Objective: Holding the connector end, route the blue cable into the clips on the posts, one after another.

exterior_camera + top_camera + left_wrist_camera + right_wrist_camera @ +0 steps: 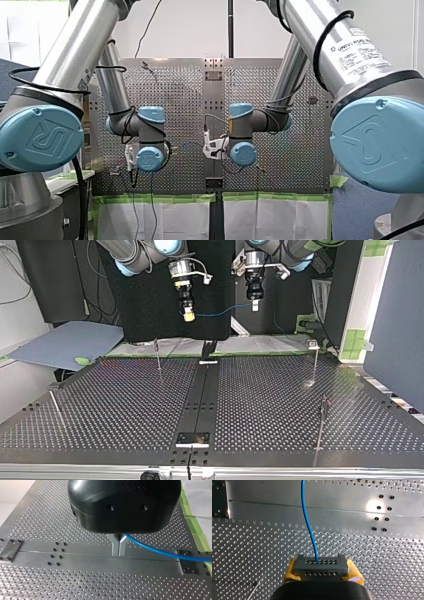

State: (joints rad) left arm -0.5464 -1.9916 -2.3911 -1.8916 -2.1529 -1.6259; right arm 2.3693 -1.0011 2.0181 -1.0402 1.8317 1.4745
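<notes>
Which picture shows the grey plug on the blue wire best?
The right wrist view: the grey plug sits close up, held in my right pincer. The top view shows only a tiny speck; the front and left wrist views don't show it.

The cable [308, 522] is blue, the connector [321, 567] grey, the fingers [290, 572] yellow-padded, the table [249, 545] silver and perforated.
</notes>
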